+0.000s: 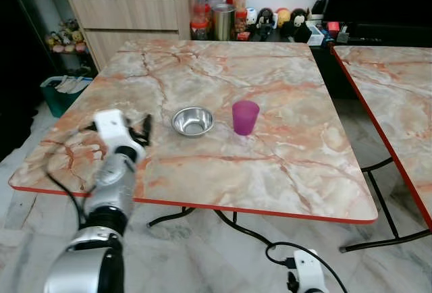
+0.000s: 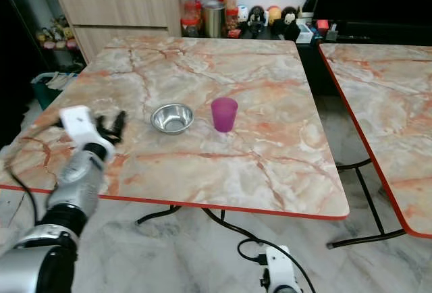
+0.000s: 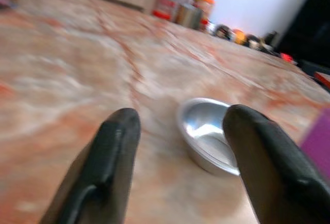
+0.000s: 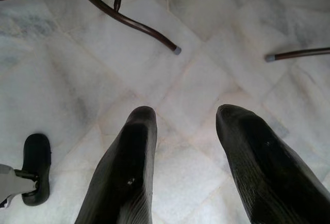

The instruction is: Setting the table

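Left gripper (image 1: 144,131), fingers wide and empty, sat over the marble table (image 1: 283,84) near its left edge, lined up on the round steel bowl (image 1: 192,120) beside the purple plastic cup (image 1: 244,117); reach looked next.

My left claw (image 1: 143,131) hovers low over the bench (image 1: 283,165), fingers spread, with bare marble between it and the steel bowl (image 1: 192,120). The purple cup (image 1: 244,117) stands just beside the bowl, to its right. Jars (image 1: 216,11) crowd beyond the back edge.
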